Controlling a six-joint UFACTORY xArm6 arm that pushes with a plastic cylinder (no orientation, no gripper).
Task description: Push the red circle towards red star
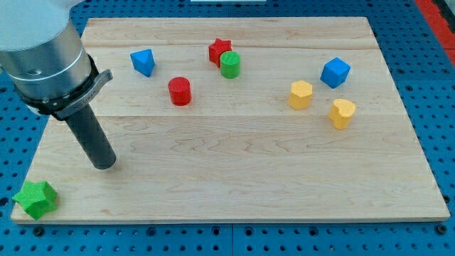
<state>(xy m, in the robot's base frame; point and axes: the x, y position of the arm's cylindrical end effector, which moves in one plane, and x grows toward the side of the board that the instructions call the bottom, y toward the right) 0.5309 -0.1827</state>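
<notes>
The red circle (180,91) stands left of the board's middle, towards the view's top. The red star (220,51) lies up and to its right, a short gap away, touching a green circle (229,65) on the star's lower right. My tip (104,164) rests on the board at the view's left, well below and to the left of the red circle, touching no block.
A blue block (143,62) sits upper left of the red circle. A blue cube (335,72), a yellow hexagon (300,94) and a yellow heart-like block (342,113) sit at the right. A green star (35,198) lies at the wooden board's (249,178) bottom-left corner.
</notes>
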